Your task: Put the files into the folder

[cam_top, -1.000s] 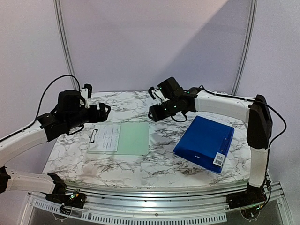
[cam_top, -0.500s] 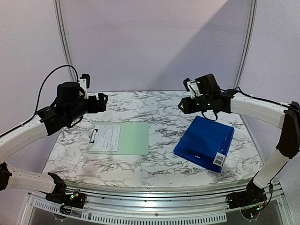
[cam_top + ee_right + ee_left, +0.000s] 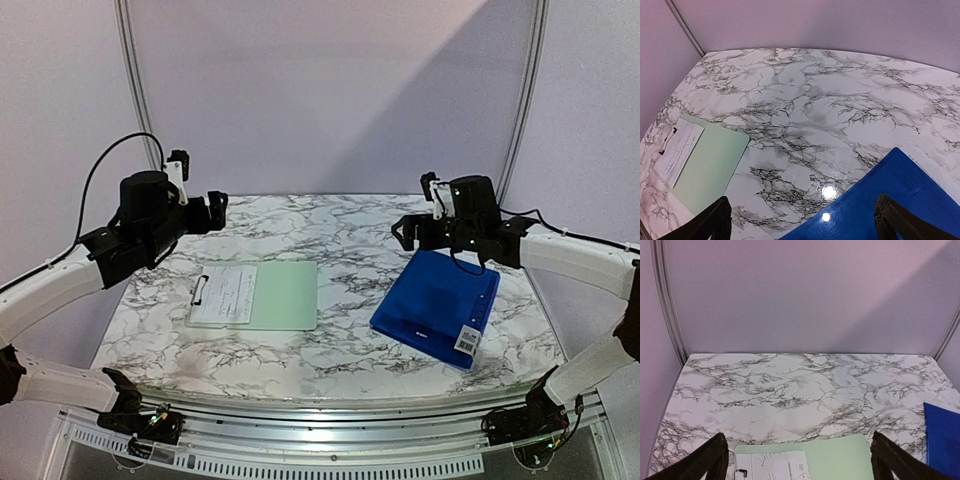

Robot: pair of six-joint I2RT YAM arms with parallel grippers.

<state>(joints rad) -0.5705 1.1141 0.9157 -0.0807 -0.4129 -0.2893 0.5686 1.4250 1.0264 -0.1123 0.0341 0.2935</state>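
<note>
Blue and glossy, the folder [image 3: 436, 305] lies closed on the right side of the tabletop [image 3: 340, 225], with a barcode sticker [image 3: 467, 340] at its near corner. Well to its left, a printed white slip [image 3: 224, 295] lies clipped on a pale green board [image 3: 285, 295]. The left jaws and right jaws hover spread wide, holding nothing.

Your count on marble table [image 3: 340, 352]: one blue folder [image 3: 437, 300], one barcode sticker [image 3: 467, 340]. One pale green board [image 3: 282, 296], one printed slip [image 3: 224, 294], one black clip [image 3: 200, 290]. One white sheet [image 3: 935, 168], edge only, beside folder. Two grippers: left gripper [image 3: 216, 212], right gripper [image 3: 403, 233].
</note>
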